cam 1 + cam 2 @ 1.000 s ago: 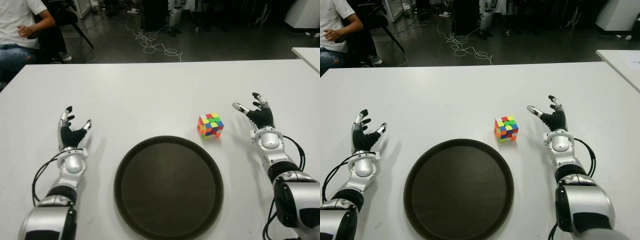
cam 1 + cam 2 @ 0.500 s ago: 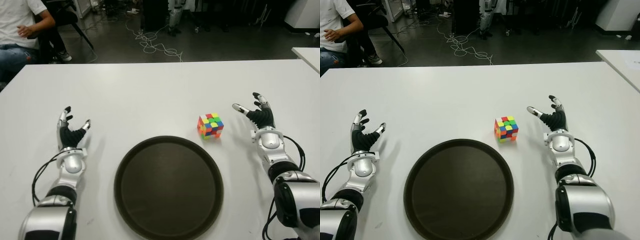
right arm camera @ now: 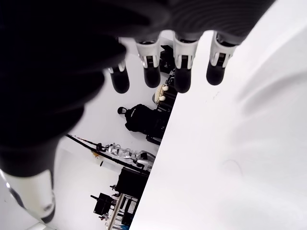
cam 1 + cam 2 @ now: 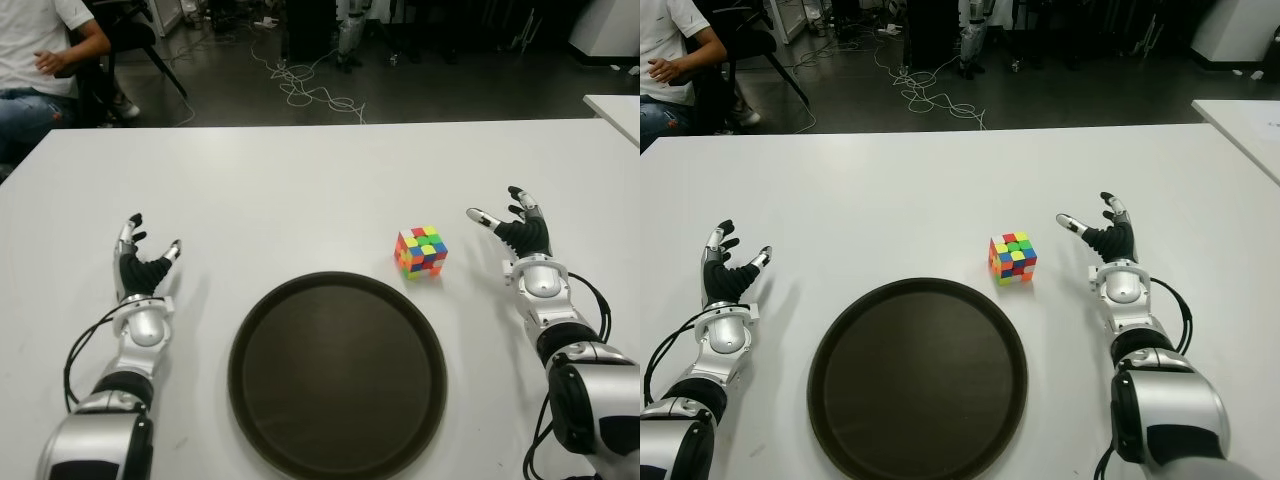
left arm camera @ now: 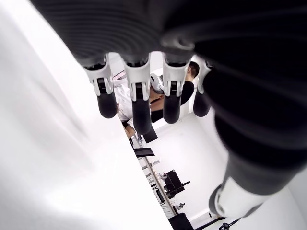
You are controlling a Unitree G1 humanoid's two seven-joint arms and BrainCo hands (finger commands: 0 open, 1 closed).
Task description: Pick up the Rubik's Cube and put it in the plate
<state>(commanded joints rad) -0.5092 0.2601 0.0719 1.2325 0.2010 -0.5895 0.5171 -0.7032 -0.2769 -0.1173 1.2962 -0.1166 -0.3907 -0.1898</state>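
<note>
The Rubik's Cube [image 4: 421, 252] sits on the white table [image 4: 300, 190], just beyond the far right rim of the dark round plate [image 4: 337, 373] and apart from it. My right hand [image 4: 521, 232] shows to the right of the cube, near it but not touching, with the fingers [image 3: 183, 67] spread and nothing in them. My left hand [image 4: 141, 262] shows well to the left of the cube, on the other side of the plate, its fingers [image 5: 138, 98] likewise spread and empty. I cannot tell from either eye view whether my hands touch the tabletop. My wrist views show only my own fingertips against the room; neither one shows the cube. Far beyond the cube, at the table's left corner, a seated person [image 4: 40, 60] is cut off by the picture's edge.
</note>
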